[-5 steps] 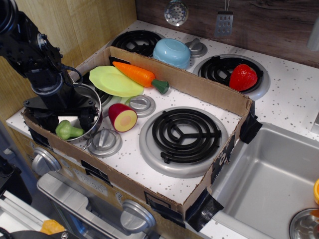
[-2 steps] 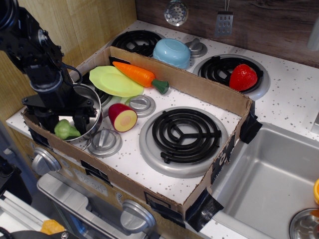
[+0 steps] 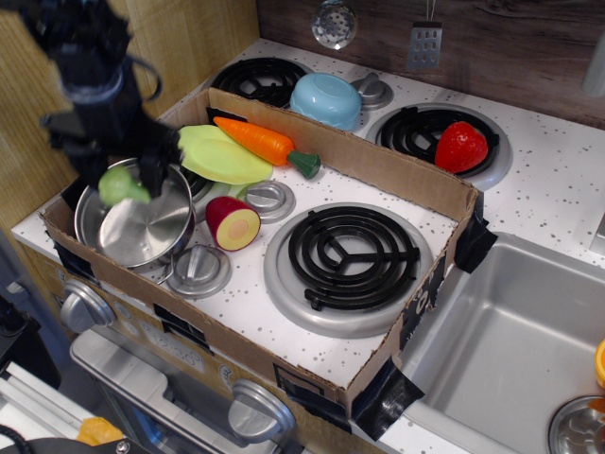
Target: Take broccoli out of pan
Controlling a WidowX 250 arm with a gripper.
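The pale-green broccoli point(image 3: 120, 184) hangs between the black fingers of my gripper point(image 3: 123, 180), lifted above the far left rim of the pan. The gripper is shut on it. The pan point(image 3: 137, 227) is a round shiny steel pot at the front left corner of the cardboard box, and its inside shows bare metal. My black arm rises from the gripper to the top left corner of the view.
A cardboard box wall point(image 3: 359, 151) surrounds the stove top. Inside are a yellow-green leaf plate point(image 3: 219, 154), an orange carrot point(image 3: 260, 142), a halved red fruit point(image 3: 233, 223), and a black burner point(image 3: 352, 255). Outside are a blue bowl point(image 3: 326, 99), a strawberry point(image 3: 461, 147) and a sink point(image 3: 510, 340).
My gripper has risen out of the pan with the broccoli in it, and moved slightly back. The pan now shows its bare inside.
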